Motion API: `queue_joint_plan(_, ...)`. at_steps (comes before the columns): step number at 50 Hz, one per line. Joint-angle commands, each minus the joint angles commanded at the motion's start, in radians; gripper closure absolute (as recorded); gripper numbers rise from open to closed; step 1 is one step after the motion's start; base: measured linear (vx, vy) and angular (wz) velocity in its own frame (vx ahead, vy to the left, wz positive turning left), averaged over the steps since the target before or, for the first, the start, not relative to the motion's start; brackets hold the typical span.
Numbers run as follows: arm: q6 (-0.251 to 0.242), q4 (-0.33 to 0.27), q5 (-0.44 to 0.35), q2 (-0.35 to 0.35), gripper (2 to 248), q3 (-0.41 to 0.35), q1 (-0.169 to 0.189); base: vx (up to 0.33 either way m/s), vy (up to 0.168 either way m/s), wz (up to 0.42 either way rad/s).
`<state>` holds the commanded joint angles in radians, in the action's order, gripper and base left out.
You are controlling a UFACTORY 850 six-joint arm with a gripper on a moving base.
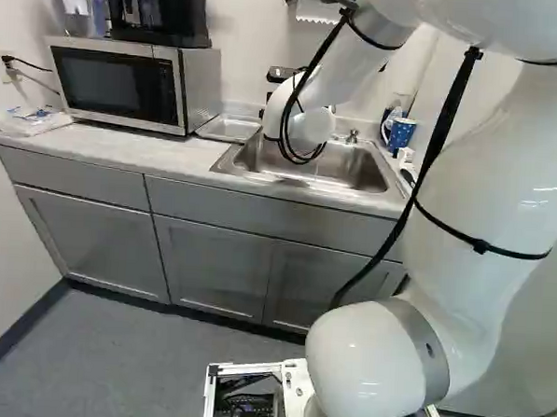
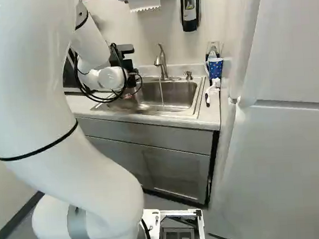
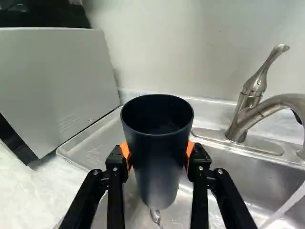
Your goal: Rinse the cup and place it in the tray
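The black gripper (image 2: 129,78) is by the sink's left part in the right base view, its fingertips hidden there. In the wrist view the gripper (image 3: 157,155) is shut on a dark cup (image 3: 157,143), with orange pads pressing on both sides. Mouth up, the cup hangs above the metal tray's edge and the sink's near part; water drips from its bottom. The metal tray (image 1: 229,127) lies between microwave and sink, and its bare surface (image 3: 88,148) also shows beside the cup in the wrist view. Water runs from the faucet (image 2: 162,62) into the sink (image 2: 174,97).
A microwave (image 1: 121,83) stands left of the tray, with a coffee machine (image 1: 156,11) on top. Right of the sink are a blue patterned cup (image 2: 215,67) and a white brush (image 2: 213,86). A tall white refrigerator (image 2: 280,144) stands at the right.
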<state>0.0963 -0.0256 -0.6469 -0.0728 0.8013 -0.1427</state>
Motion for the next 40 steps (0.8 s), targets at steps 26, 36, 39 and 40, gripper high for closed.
queue_joint_plan(26,0.271,0.0,0.0,0.0,125,0.0,0.0,0.0,0.0,0.0)
queue_joint_plan(36,0.376,0.0,0.0,0.0,125,0.0,0.0,0.0,0.0,0.0)
queue_joint_plan(39,0.408,0.0,0.0,0.0,125,0.0,0.0,0.0,0.0,0.0)
queue_joint_plan(40,0.418,0.0,0.0,0.0,125,0.0,0.0,0.0,0.0,0.0)
